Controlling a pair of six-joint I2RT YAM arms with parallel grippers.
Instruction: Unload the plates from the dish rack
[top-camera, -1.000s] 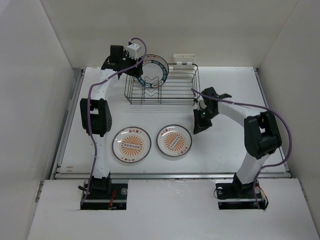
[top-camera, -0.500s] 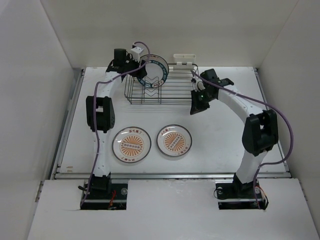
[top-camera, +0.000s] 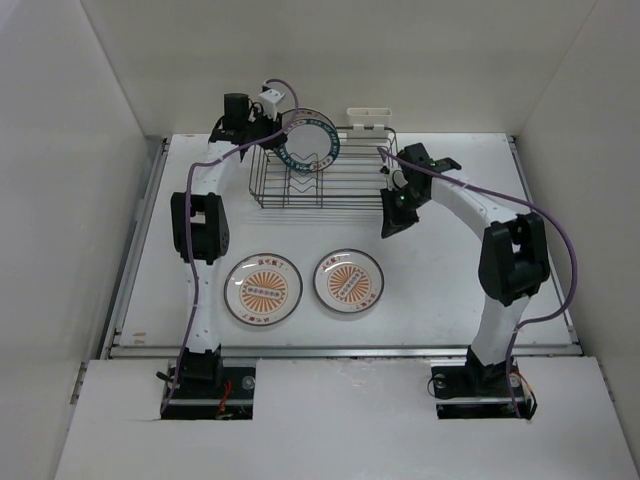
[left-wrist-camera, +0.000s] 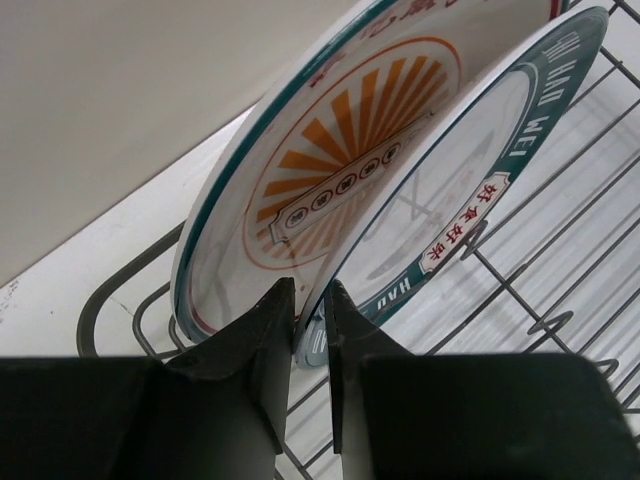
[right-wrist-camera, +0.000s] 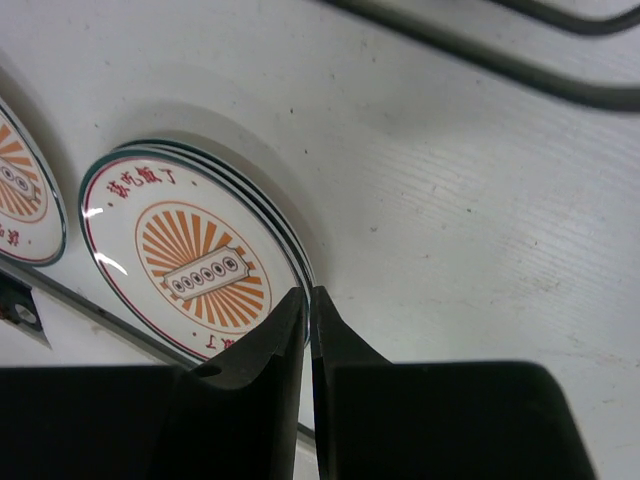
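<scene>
White table (top-camera: 450, 300), matte surface. Dish rack (top-camera: 320, 190) stands directly on it. A sunburst plate and a stack of plates with a sunburst one on top lie flat on the table on the near side of the rack, side by side, not touching each other or the rack: left plate (top-camera: 263, 289) nearer the rack's left end, right stack (top-camera: 348, 281) nearer its middle.

Flat white matte tabletop (top-camera: 450, 290) with faint scuffs and dark specks, plain white panel walls (top-camera: 70, 150) rising on its left, back and right sides, thin grey metal rail (top-camera: 340, 351) along its near edge, white front board (top-camera: 340, 420) just before that rail
</scene>
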